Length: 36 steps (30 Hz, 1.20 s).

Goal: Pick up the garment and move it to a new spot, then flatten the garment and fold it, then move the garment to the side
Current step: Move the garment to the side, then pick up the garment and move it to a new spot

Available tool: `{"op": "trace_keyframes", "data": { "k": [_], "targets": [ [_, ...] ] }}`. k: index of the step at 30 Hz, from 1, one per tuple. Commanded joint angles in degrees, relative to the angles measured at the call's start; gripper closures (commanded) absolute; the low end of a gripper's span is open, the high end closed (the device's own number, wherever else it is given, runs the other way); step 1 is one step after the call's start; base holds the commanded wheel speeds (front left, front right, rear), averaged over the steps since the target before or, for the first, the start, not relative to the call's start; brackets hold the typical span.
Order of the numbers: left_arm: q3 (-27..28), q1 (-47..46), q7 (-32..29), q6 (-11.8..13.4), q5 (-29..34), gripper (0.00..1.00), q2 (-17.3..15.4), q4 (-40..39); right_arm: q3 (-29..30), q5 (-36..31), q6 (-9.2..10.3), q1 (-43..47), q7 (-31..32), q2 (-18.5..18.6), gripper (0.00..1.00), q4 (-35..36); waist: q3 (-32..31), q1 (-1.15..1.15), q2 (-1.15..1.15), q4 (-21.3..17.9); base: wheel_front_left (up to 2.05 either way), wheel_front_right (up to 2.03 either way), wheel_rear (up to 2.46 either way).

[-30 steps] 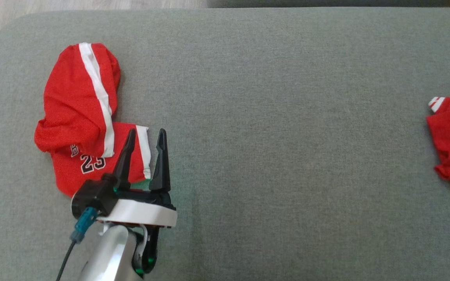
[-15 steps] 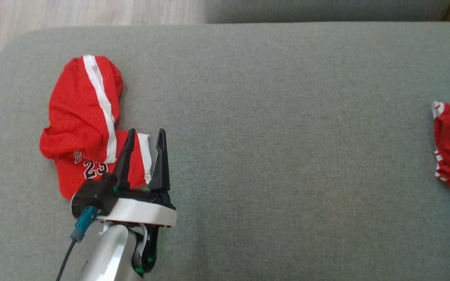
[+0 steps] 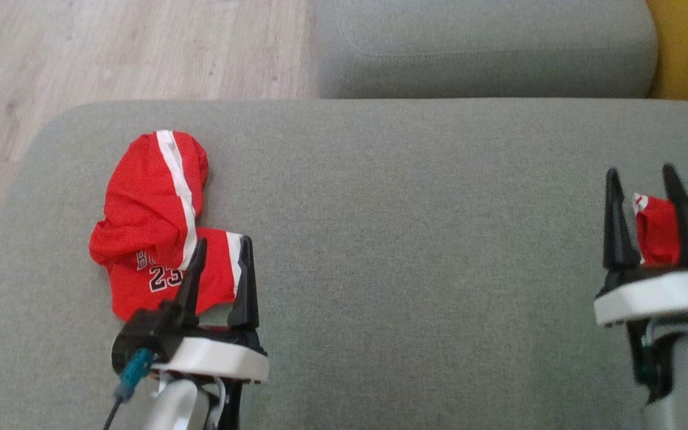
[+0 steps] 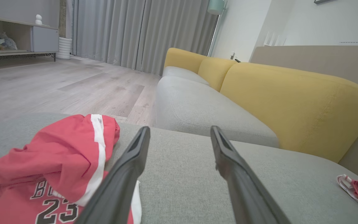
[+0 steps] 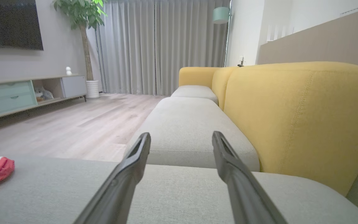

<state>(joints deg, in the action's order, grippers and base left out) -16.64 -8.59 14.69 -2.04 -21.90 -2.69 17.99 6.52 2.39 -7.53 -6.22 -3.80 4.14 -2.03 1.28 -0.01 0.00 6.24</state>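
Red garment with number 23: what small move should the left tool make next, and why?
Probably lower the open left tool and close on the white-striped edge of the red garment: it lies crumpled, ungrasped, and in the head view that edge sits between the tool's fingers.

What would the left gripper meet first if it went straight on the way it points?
Probably bare grey cushion: the left gripper is open, and the red garment lies mostly to its left. Its height above the cushion is unclear.
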Motion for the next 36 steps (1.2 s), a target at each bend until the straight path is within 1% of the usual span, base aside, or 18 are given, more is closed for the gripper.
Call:
{"op": "trace_keyframes", "data": {
  "k": [1,4,7,10,15,30,36],
  "targets": [
    [2.05,-0.74,0.31,-0.21,0.94,0.0,-0.19,-1.55,-0.94,1.26,0.04,-0.42,-1.91,-0.37,0.0,2.02,-0.68,0.01,0.0,-0.06,0.0,0.0,0.0],
    [2.61,0.56,0.31,-0.47,1.5,0.0,-0.19,-1.49,-2.58,2.27,0.04,2.89,-5.88,-1.11,0.0,-0.41,-1.45,0.01,0.0,-0.16,0.0,0.0,0.0],
    [3.37,1.76,0.31,-0.11,0.56,0.0,-0.19,-2.0,-3.97,4.08,0.04,5.56,-8.52,-1.22,0.0,-3.73,-1.88,0.01,0.0,-0.31,0.0,0.0,0.0],
    [3.63,2.77,0.31,0.4,-0.14,0.0,-0.19,-2.64,-4.91,5.66,0.04,7.07,-10.17,-1.24,0.0,-6.02,-2.28,0.01,0.0,-0.57,0.0,0.0,0.0],
    [3.1,3.75,0.31,0.93,-0.36,0.0,-0.19,-3.27,-6.06,5.18,0.04,8.26,-11.06,-1.25,0.0,-8.68,-2.49,0.01,0.0,-0.86,0.0,0.0,0.0],
    [3.43,3.75,0.31,1.18,-0.13,0.0,-0.19,-3.71,-6.02,6.3,0.04,7.87,-11.19,-1.25,0.0,-7.71,-2.36,0.01,0.0,-1.13,0.0,0.0,0.0],
    [3.23,3.82,0.31,0.95,0.02,0.0,-0.19,-3.6,-6.37,6.58,0.04,8.11,-11.2,-1.25,0.0,-7.46,-2.43,0.01,0.0,-0.28,0.0,0.0,0.0]
  ]
}}
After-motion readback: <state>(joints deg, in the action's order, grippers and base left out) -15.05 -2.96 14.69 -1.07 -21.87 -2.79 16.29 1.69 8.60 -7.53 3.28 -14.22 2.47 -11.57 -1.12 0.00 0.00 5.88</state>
